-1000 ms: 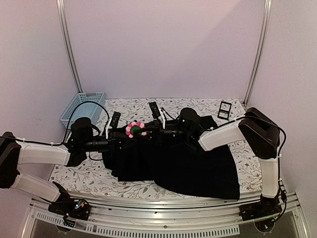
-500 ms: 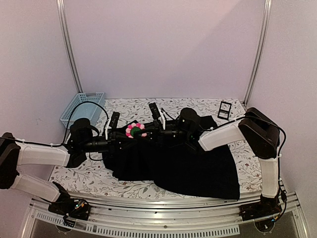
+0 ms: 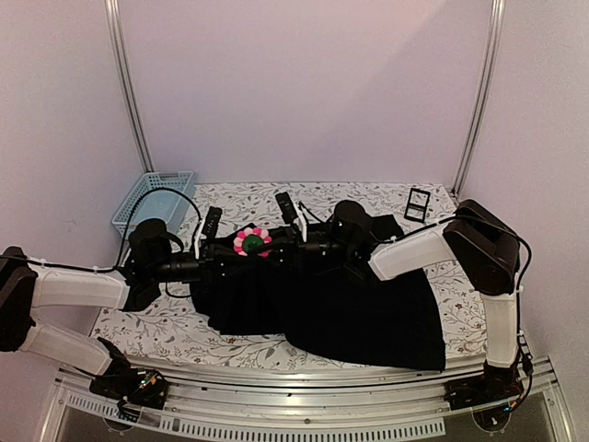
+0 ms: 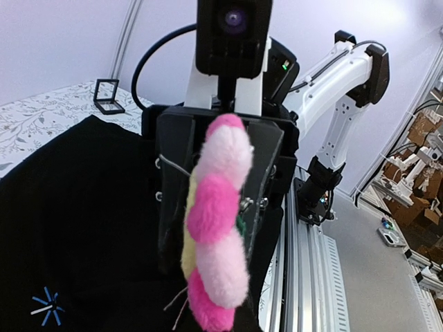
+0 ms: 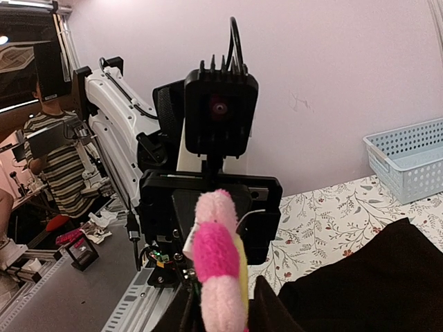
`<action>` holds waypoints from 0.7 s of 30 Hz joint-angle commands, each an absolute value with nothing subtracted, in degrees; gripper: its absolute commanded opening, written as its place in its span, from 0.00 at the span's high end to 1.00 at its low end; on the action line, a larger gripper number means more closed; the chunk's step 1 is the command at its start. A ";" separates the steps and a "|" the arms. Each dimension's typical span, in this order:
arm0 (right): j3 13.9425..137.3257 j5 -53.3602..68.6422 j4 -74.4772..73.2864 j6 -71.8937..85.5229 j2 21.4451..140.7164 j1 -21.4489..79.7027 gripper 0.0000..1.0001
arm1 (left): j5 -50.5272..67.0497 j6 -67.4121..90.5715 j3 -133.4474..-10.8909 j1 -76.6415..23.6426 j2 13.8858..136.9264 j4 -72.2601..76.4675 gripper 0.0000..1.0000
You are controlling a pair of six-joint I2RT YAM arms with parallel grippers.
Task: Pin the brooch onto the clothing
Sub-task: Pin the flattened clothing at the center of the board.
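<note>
- the brooch (image 3: pixel 250 242) hangs in the air left of centre in the top view, between my two claws, which meet nose to nose over the upper left part of the shirt (image 3: pixel 350 304).
- my left claw (image 3: pixel 230 250) reaches in from the left of that frame, its tip right at the brooch's left side. my right claw (image 3: pixel 274 242) comes in from the right, its tip just beside the brooch's right side.
- in the left wrist view the brooch (image 4: pixel 216 228) stands on edge down the middle of the frame. its pink petals face the camera, a yellowish strip runs along its left rim, and it runs off the bottom edge.
- behind it i see my right claw head on: a dark finger (image 4: pixel 173 187) left of the brooch and a dark finger (image 4: pixel 266 166) right of it, with the brooch between the two.
- right claw: jaws a narrow way apart. i cannot tell whether they press the brooch or only flank it.
- left claw: closed down tight. the brooch sits at its tips, but the pinch is hidden behind the petals, so i cannot tell what it grips.
- in the right wrist view the brooch (image 5: pixel 220 266) is on edge too, low centre, in front of my left claw's black body.
- the shirt lies on the table (image 3: pixel 138 318), filling the lower middle of the top view. its blue star emblem (image 4: pixel 47 306) shows at the lower left of the left wrist view, well apart from the brooch.
</note>
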State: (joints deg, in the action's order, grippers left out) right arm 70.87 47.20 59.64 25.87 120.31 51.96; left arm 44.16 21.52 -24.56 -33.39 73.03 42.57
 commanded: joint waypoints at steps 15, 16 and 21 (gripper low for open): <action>69.31 47.07 55.47 22.07 115.46 51.33 0.44 | 45.88 22.09 -24.66 -34.05 72.61 47.25 1.00; 69.22 46.92 55.42 21.87 115.28 51.32 0.43 | 45.88 22.01 -24.69 -34.09 72.60 47.18 1.00; 69.19 46.48 55.32 21.24 115.22 51.27 0.44 | 45.57 20.87 -24.95 -34.10 72.18 46.19 1.00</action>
State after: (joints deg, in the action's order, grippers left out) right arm 70.08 47.05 56.36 22.28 116.71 51.68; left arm 44.97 22.24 -24.53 -33.39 73.03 44.80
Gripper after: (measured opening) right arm 0.574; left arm 0.049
